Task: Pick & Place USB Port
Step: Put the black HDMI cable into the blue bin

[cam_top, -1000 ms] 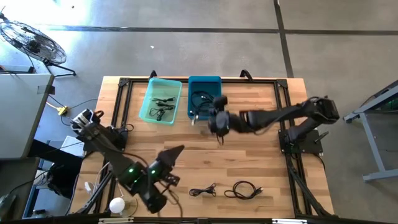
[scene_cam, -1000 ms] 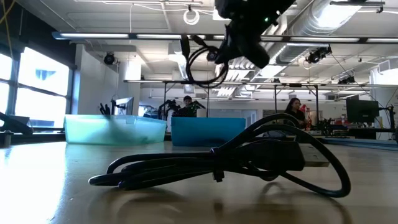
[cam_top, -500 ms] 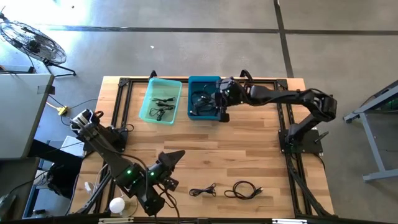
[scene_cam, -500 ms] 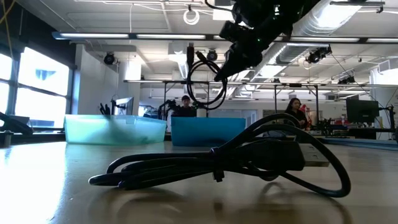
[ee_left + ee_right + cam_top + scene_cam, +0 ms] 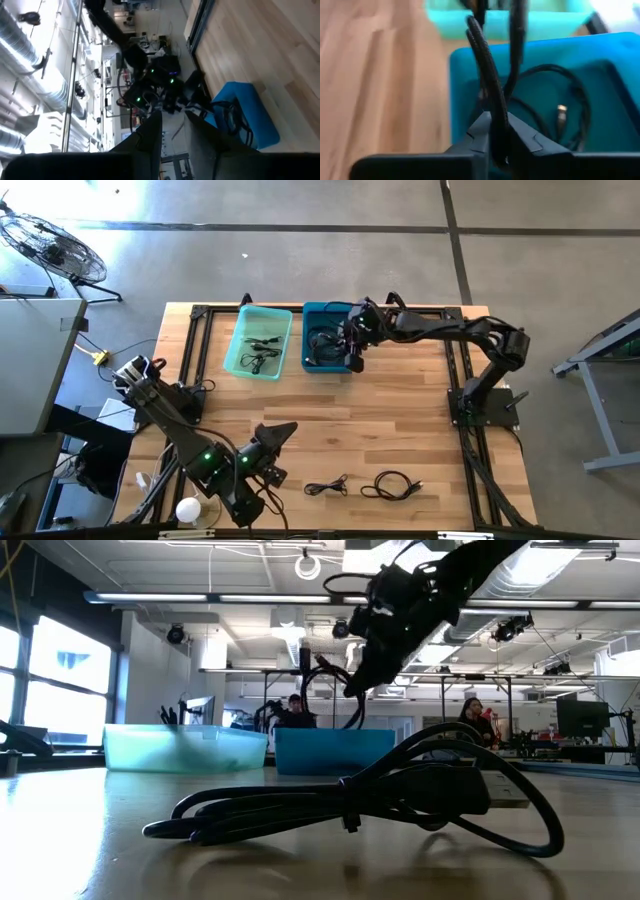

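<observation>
— The right gripper hung over the dark blue bin, fingers pinched on a looped cable. Placing step, I judged; next, lower and release.

— The right wrist view showed another cable already inside. Overhead and the left wrist view showed the left gripper waiting, fingers slightly parted, empty.

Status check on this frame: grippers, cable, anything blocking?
Right gripper shut on a black cable, hanging over the dark blue bin. Left gripper idle at the near edge. Nothing blocks the drop.
</observation>
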